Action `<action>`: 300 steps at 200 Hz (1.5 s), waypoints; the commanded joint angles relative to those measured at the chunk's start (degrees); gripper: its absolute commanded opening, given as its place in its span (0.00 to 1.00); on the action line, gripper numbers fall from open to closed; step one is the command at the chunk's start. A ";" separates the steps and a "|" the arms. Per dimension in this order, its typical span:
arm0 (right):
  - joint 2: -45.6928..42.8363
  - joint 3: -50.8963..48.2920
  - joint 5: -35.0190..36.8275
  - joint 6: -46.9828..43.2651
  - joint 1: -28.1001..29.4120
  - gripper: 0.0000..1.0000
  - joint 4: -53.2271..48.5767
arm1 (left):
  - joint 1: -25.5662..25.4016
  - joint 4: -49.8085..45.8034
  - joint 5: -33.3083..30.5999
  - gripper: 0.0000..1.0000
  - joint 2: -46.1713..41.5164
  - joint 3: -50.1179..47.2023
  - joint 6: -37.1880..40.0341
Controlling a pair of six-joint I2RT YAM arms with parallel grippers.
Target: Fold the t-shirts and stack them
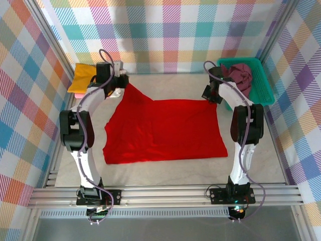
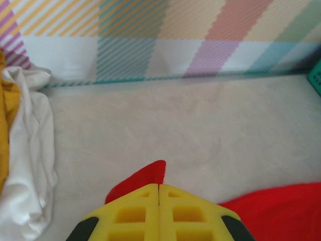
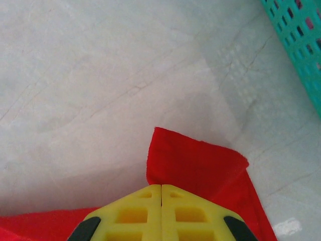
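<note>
While both arms reach toward the far edge of the table (image 1: 165,168), the red t-shirt (image 1: 165,130) lies spread across the middle, its near hem flat and slightly wavy toward the near left. The left claw (image 2: 159,187) is pinched tight on the shirt's far left corner: the yellow fingers (image 2: 130,213) meet along one thin line with no gap, and a small red tip pokes out past them. From above, that corner rises in a taut ridge toward the far left of the table. On the other side the right claw (image 3: 161,187) is clamped the same way on the far right corner, fingers flush together, a folded red flap sticking out beyond the tips and held up above the pale table. Neckline and sleeves of the red shirt cannot be made out; it reads as one rough rectangle. At the far left corner a mustard yellow t-shirt (image 1: 83,78) sits partly covered by the left arm, and the left wrist camera catches a crumpled white t-shirt (image 2: 30,150) beside it, cut off at the picture's left edge. At the far right corner stands the teal basket (image 1: 263,90), its near left side hidden behind the right arm, with a dark maroon t-shirt (image 1: 243,73) bundled inside, too bunched to tell its shape.
</note>
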 commanded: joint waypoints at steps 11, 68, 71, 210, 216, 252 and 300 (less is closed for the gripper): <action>-5.44 -3.61 -2.39 -0.79 0.35 0.00 2.54 | -0.85 6.19 -7.15 0.00 -9.13 -10.07 2.82; -14.75 -15.70 -0.67 -0.98 1.51 0.00 5.45 | -2.88 11.14 -13.03 0.00 -23.50 -29.40 1.74; -15.02 -15.88 -0.46 -1.11 1.53 0.00 5.31 | -2.87 11.33 -13.67 0.00 -24.15 -30.13 1.46; -19.95 -21.54 4.47 -3.81 1.34 0.00 4.57 | -3.09 -0.77 -27.70 0.00 -44.63 -44.77 -3.55; -20.13 -21.19 4.65 -3.91 1.32 0.00 4.13 | -3.05 -1.63 -28.26 0.00 -45.16 -44.69 -3.50; -21.94 -21.27 4.79 -4.08 1.37 0.00 3.39 | -3.07 -6.42 -26.52 0.00 -47.76 -43.35 -5.82; -22.67 -26.12 3.07 -3.35 1.42 0.00 4.98 | -3.21 -10.31 -24.67 0.00 -51.19 -45.98 -10.49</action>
